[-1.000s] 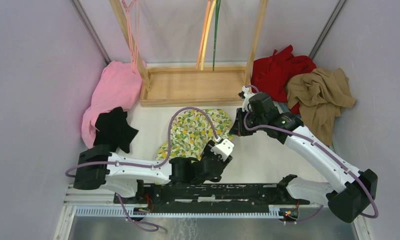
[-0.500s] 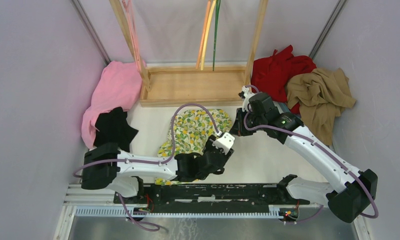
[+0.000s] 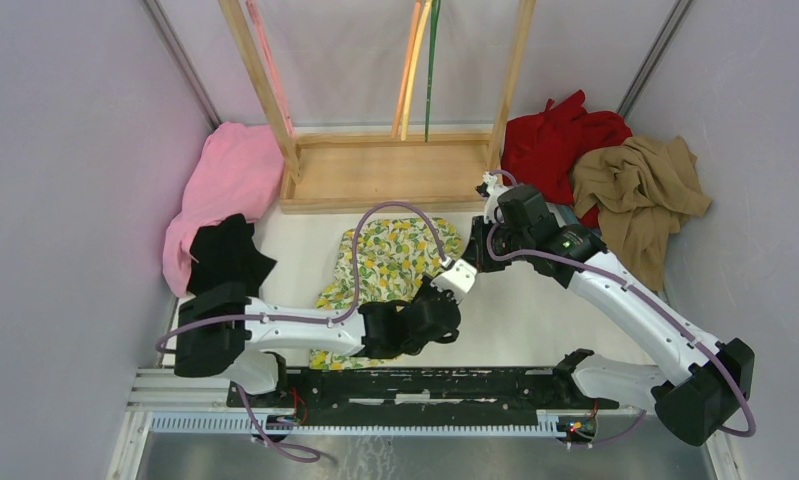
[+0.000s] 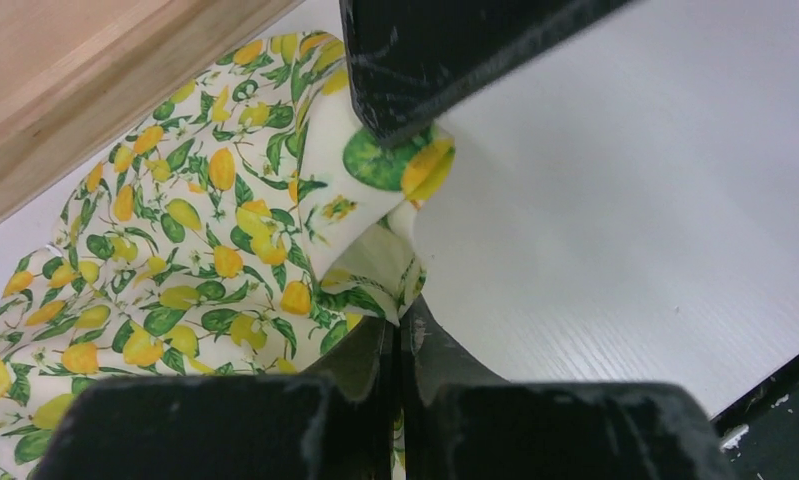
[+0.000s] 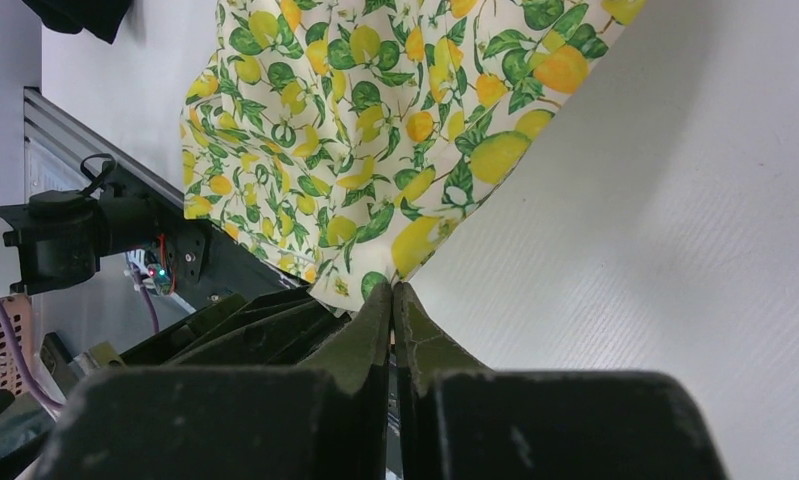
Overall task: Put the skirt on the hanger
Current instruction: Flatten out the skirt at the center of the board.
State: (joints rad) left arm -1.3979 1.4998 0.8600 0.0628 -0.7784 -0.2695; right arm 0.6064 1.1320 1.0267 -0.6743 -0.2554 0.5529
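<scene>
Now the left gripper [image 4: 399, 325] has clamped the skirt's [image 4: 175, 230] hem — arm low along the worktop's [image 4: 625, 200] near edge; right gripper [image 5: 393, 295] pinches the right edge.

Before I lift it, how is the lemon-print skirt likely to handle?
Probably floppy: the skirt lies rumpled and folds over itself at the shut left tool. Likely light, since the cloth looks thin. It might slip free, as the right tool pinches only its very edge.
</scene>
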